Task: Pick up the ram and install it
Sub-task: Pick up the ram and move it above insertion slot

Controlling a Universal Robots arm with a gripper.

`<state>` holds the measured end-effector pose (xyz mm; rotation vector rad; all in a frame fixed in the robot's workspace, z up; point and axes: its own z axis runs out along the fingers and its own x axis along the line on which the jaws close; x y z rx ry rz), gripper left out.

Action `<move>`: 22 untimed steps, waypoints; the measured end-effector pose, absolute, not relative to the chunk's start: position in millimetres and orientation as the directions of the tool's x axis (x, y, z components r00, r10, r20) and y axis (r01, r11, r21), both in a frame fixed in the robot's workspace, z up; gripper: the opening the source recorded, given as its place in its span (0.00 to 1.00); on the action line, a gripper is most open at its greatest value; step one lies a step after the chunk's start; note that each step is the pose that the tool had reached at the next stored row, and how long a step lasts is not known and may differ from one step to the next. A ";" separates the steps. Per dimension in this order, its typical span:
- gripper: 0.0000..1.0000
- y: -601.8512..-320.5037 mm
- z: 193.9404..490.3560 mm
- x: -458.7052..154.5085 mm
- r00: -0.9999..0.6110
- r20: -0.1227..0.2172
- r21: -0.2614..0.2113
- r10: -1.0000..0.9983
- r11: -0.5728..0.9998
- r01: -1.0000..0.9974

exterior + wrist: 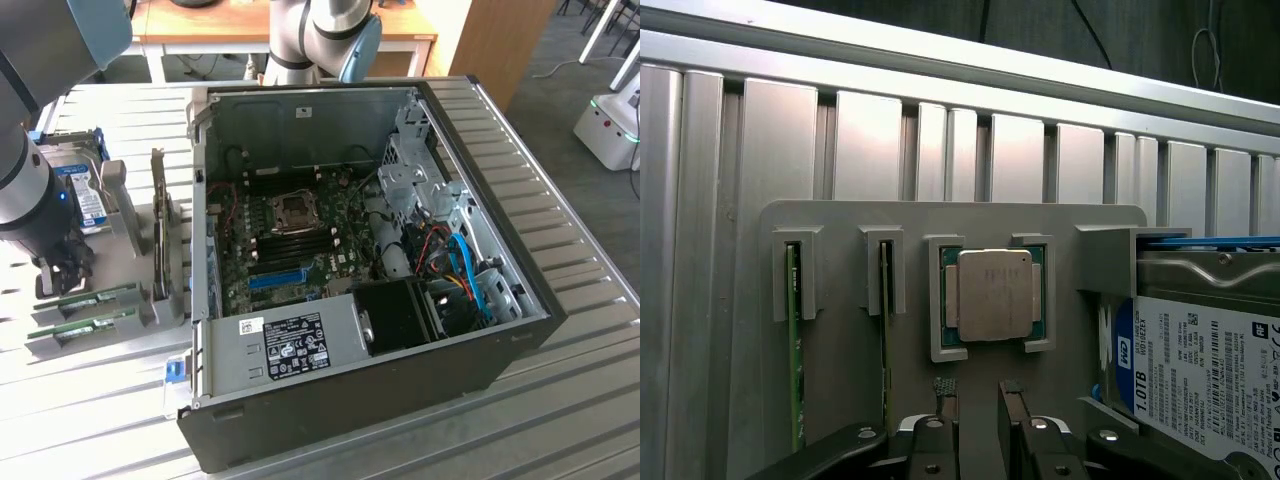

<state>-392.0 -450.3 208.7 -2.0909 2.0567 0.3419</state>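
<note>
Above tray [840, 235], end effector [977, 392] part-open, empty, near ram [884, 335]

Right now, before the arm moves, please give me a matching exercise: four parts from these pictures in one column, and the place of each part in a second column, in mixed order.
Parts:
1. thin green circuit-board ram sticks
2. square silver processor chip
3. silver hard drive with blue-white label
4. long blue motherboard slot

Places:
a. inside the open black computer case
b. flat in the square cradle of the grey plastic holder
c. on edge in the holder's narrow slots
d. in the large bay at the holder's end

Pairs: 1-c, 2-b, 3-d, 4-a.
</note>
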 end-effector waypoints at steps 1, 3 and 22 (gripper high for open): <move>0.30 -450.3 208.7 -392.0 0.012 -0.293 0.027 -0.956 -0.020 -0.999; 0.30 -450.3 208.7 -392.0 0.012 -0.293 0.027 -0.956 -0.021 -0.999; 0.30 -449.8 223.3 -390.9 0.011 -0.227 0.028 -0.974 -0.018 -0.999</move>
